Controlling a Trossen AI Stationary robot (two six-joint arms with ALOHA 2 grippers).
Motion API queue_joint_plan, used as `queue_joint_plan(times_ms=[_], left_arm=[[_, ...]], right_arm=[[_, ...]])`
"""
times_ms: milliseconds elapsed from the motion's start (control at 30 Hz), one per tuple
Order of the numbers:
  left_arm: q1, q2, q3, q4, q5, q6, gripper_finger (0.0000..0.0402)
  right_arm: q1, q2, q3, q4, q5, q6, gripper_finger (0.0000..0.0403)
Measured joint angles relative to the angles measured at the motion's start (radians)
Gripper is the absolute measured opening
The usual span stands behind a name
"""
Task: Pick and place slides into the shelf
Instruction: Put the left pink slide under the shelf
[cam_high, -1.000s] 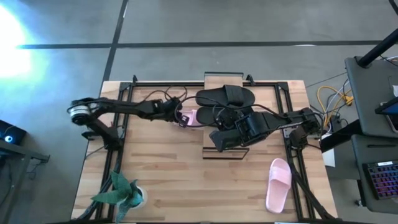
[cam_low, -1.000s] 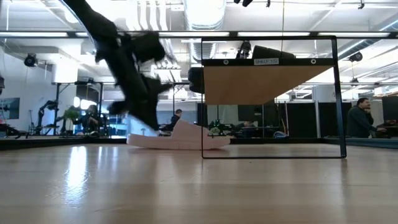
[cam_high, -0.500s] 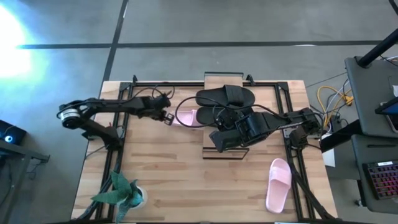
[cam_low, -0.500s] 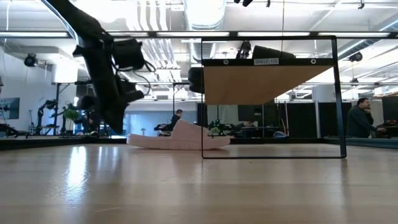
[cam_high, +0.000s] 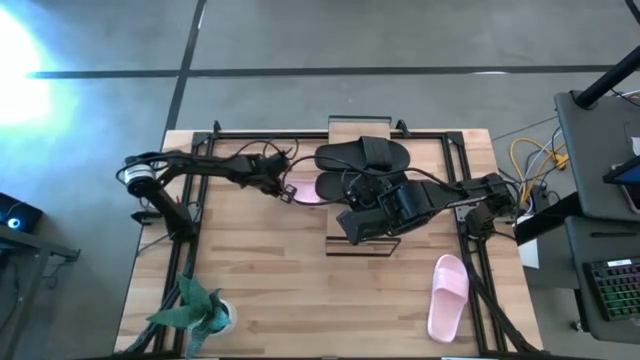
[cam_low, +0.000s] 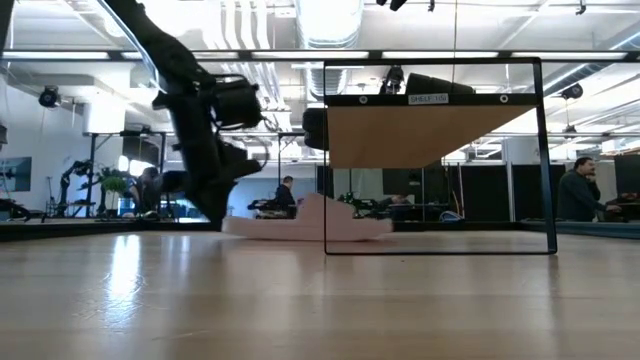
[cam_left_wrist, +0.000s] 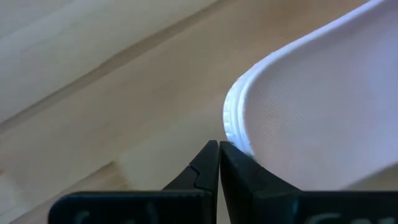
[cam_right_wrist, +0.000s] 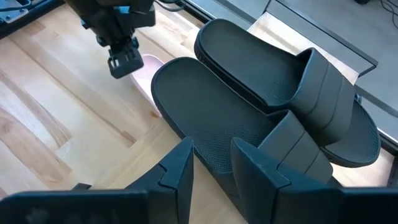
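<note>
Two black slides (cam_right_wrist: 211, 118) (cam_right_wrist: 273, 68) lie side by side on the shelf's plank top (cam_high: 345, 126). A pale pink slide (cam_high: 308, 188) lies sole-down on the table at the shelf's left side, partly under the plank (cam_low: 430, 130). My left gripper (cam_left_wrist: 219, 148) is shut, its tips at this slide's left end. My right gripper (cam_right_wrist: 211, 168) is open over the nearer black slide; I cannot tell whether it touches it. The second pink slide (cam_high: 447, 295) lies near the table's near right corner. My left gripper meets the pink slide's rounded left end (cam_left_wrist: 233, 134) with the tips of its shut fingers, at the sole's ribbed rim. The fingers come slanting down from the table's left side. The slide lies flat on the table.
A green toy plant (cam_high: 195, 308) stands at the near left corner. The shelf's thin dark frame (cam_low: 548, 150) stands mid-table. A dark rail frame (cam_high: 300, 136) runs round the table's far and side edges. People show in the room beyond the table.
My left gripper drew back toward the table's left edge, then came back right against the pink slide's end. The slide has slid a little to the right along the table, farther under the shelf.
</note>
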Motion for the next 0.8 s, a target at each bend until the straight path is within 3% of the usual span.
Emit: queue_joint_plan(times_ms=[533,800], left_arm=[[-0.130,0.195,0.162,0.129,0.070,-0.055,0.0000],[-0.155,0.159,0.175,0.289,0.078,-0.072,0.0000]], right_arm=[[0.000,-0.001,0.000,0.000,-0.008,-0.015,0.0098],[0.000,-0.002,0.000,0.000,-0.010,-0.006,0.0098]])
